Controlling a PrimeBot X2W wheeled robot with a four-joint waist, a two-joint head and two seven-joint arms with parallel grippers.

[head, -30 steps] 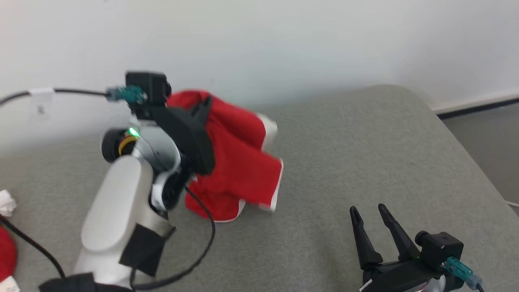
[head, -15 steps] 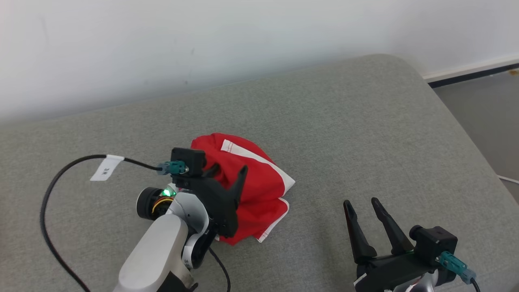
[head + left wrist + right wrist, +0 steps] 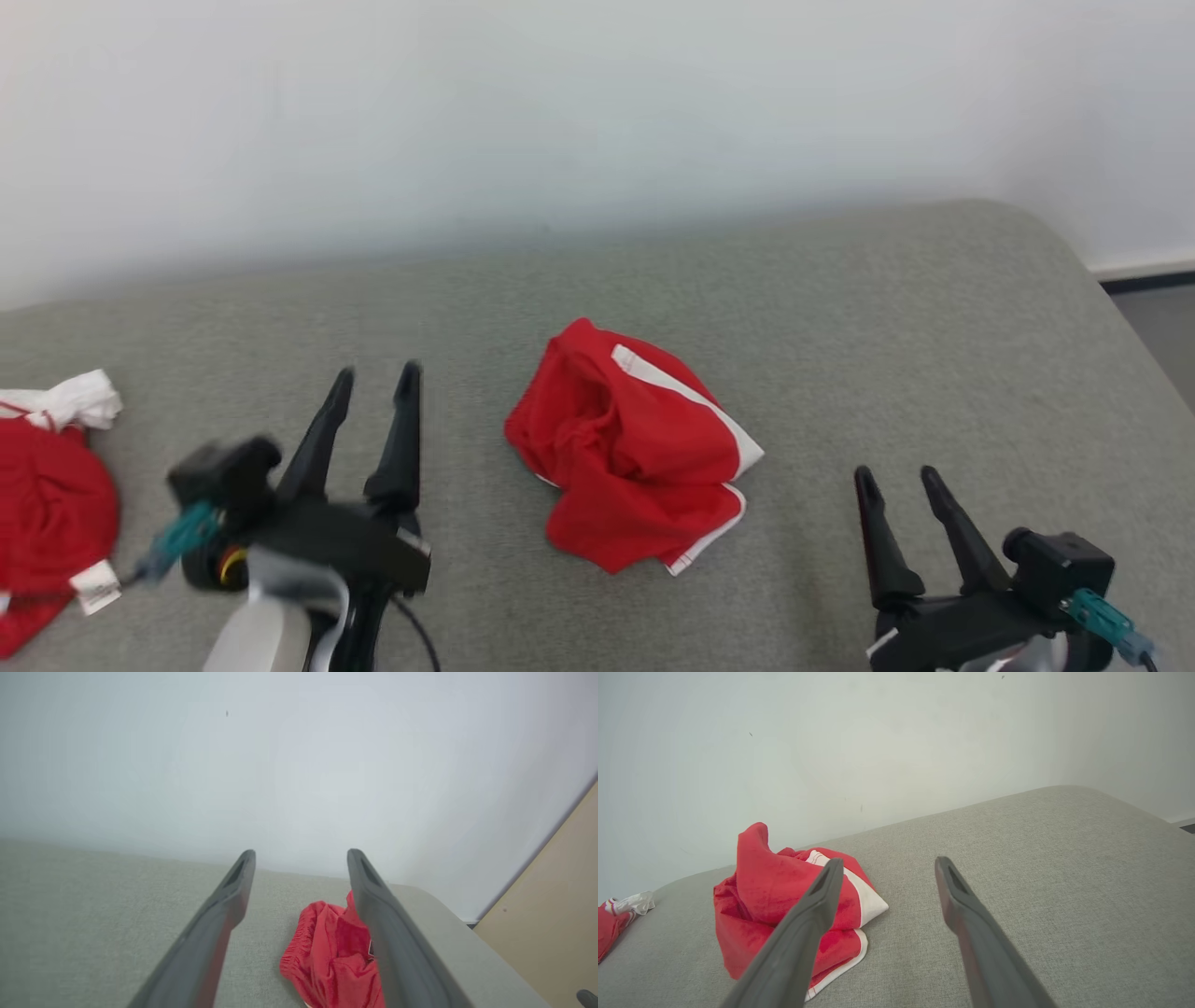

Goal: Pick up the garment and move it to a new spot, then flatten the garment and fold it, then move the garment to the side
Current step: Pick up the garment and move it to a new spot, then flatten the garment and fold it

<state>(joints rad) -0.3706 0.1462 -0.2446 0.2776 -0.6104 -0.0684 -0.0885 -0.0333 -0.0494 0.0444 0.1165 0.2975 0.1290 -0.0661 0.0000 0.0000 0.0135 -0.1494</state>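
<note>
Grey padded surface (image 3: 840, 355) spans the view. Red garment (image 3: 635, 448) w/ white trim lies crumpled mid-surface, btwn the two grippers, touching neither. Second red cloth (image 3: 47, 504) at far L edge. L gripper (image 3: 376, 371): fingers spread wide, empty. R gripper (image 3: 896, 474): same, wide apart, holding nothing.

Just the stuff around my workspace
Grey padded top (image 3: 887, 327) against a white wall (image 3: 597, 112), spare red cloth (image 3: 51, 504) with a white scrap (image 3: 79, 399) sitting far left.
</note>
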